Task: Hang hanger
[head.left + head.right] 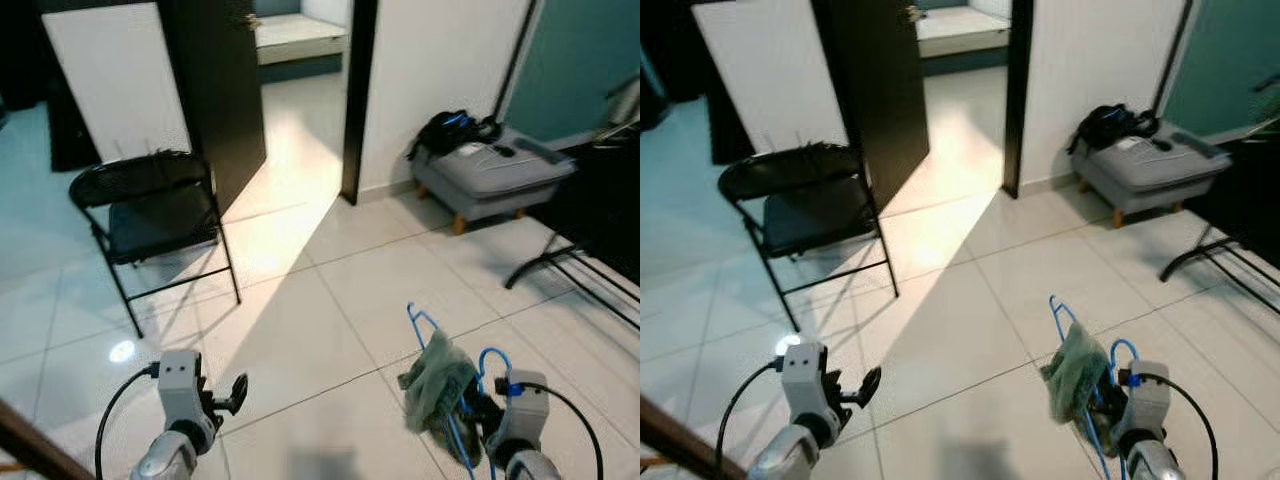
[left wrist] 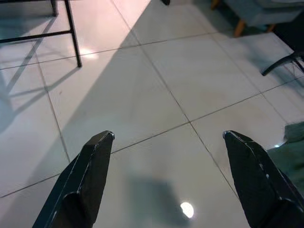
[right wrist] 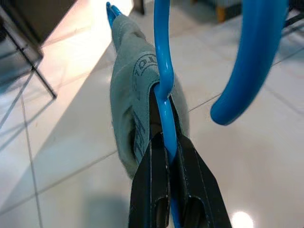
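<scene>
Hanger: a blue plastic-coated wire hanger [image 3: 164, 90] with a grey-green cloth [image 1: 436, 380] draped over it, held low over the white floor tiles [image 1: 330, 330] in front of the robot.
Right gripper [image 3: 172, 156]: its two black fingers are pinched tight on the blue wire, with the hook [image 3: 251, 61] curving up just beside them.
Left gripper [image 2: 168, 142]: spread wide and holding nothing, pointed mostly forward over bare tiles.
Progress: the hanger is in hand but not yet hung; I judge the carry and the hooking are both left to do.
Likely target: a dark metal rack [image 1: 590, 270] at the right edge, well apart from the hanger; its rail is not visible.
Surroundings: a black folding chair [image 1: 150, 225] to the left, a grey footstool [image 1: 490, 175] with a black bag [image 1: 450, 130] by the wall, a dark open door [image 1: 215, 90] beyond.
</scene>
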Controlling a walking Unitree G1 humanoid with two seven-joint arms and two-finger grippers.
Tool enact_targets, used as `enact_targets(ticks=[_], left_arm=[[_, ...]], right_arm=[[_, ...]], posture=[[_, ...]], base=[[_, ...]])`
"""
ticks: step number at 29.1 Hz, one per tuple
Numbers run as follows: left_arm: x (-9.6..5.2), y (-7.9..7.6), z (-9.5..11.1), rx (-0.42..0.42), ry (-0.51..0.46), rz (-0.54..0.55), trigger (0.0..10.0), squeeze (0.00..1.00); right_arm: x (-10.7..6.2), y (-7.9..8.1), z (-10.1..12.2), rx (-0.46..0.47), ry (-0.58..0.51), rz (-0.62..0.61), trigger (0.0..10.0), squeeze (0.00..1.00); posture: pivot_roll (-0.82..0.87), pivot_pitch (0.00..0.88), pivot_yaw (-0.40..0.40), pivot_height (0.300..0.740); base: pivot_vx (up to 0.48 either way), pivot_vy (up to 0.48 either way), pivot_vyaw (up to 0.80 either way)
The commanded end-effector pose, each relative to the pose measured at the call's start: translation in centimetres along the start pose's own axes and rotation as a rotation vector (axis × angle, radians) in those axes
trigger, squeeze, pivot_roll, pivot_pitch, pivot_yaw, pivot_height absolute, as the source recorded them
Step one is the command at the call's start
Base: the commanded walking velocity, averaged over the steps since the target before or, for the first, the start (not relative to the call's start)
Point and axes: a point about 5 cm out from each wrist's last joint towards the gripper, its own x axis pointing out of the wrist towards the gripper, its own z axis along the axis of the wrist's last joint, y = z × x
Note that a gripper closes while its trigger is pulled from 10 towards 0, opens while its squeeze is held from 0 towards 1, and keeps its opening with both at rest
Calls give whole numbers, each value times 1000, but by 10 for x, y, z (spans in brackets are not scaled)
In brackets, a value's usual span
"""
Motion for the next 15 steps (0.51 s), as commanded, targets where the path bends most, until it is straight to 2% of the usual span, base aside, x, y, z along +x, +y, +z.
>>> enact_targets(ticks=[1,11,15], left_arm=[[-2,2,-3,12,12,7,10000,0],[-2,1,-2,17,0,6,10000,0],[-2,0,-2,19,-10,6,10000,0]], right_arm=[[-2,3,-3,-9,5,16,10000,0],[0,11,2,-70,-14,92,10000,0],[4,20,5,-77,-31,116,10000,0]], posture=[[21,34,29,735],[17,34,24,735],[17,35,18,735]], base=[[0,0,-800],[0,0,-800],[0,0,-216]])
